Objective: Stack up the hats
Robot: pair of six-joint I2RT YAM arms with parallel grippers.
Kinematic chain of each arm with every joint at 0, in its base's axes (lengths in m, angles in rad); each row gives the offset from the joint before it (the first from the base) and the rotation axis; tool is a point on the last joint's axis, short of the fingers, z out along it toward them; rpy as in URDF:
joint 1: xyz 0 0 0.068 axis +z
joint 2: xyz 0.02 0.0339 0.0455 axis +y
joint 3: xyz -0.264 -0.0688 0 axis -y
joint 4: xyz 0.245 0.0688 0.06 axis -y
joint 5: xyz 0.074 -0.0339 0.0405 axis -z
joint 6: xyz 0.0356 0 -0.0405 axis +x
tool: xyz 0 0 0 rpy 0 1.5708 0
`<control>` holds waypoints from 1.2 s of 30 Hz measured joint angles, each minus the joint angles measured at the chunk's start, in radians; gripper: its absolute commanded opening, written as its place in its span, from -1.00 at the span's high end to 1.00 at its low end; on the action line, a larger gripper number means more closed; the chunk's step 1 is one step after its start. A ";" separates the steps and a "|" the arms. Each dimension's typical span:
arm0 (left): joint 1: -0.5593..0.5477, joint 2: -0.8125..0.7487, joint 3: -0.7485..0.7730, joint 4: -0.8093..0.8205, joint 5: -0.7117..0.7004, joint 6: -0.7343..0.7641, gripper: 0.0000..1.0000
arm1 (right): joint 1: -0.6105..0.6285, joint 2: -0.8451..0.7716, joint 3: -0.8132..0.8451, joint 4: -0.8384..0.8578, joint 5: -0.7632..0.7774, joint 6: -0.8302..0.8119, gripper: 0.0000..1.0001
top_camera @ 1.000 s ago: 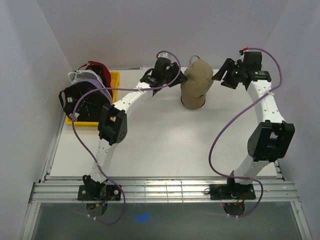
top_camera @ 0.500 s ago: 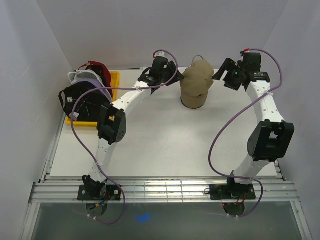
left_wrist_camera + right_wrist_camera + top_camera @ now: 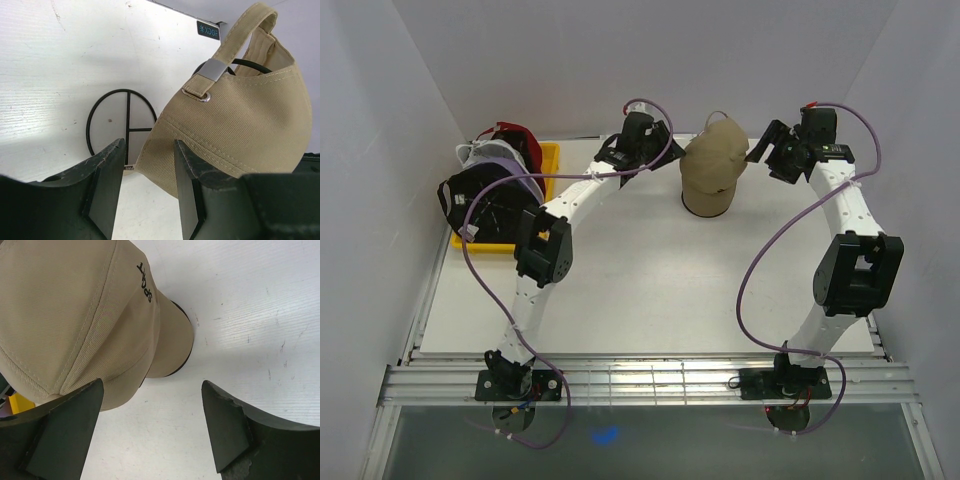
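Observation:
A tan cap [image 3: 712, 165] with "SPORT" on its front sits over a black wire stand [image 3: 127, 122] at the back middle of the table. My left gripper [image 3: 658, 158] is open just left of it; in the left wrist view the cap's [image 3: 240, 125] back edge lies just past the open left gripper [image 3: 148, 150], untouched. My right gripper [image 3: 767, 150] is open wide beside the cap's right side, and the right wrist view shows bare table between its jaws, near the brim [image 3: 172, 340]. The black [image 3: 480, 205], lavender [image 3: 505, 160], white [image 3: 470, 155] and dark red [image 3: 515, 135] hats lie bunched at the far left.
The bunched hats rest on a yellow tray [image 3: 550, 160] at the table's back left corner. White walls close in the table at the back and on both sides. Purple cables loop off both arms.
My right gripper has opened wider and pulled slightly away from the tan cap. The left gripper has drawn back a little to the left. The cap has settled more upright on the stand.

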 measured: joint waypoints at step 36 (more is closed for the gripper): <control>0.004 0.035 0.051 0.001 0.023 -0.007 -0.31 | 0.092 -0.134 -0.171 0.058 0.001 0.000 -0.69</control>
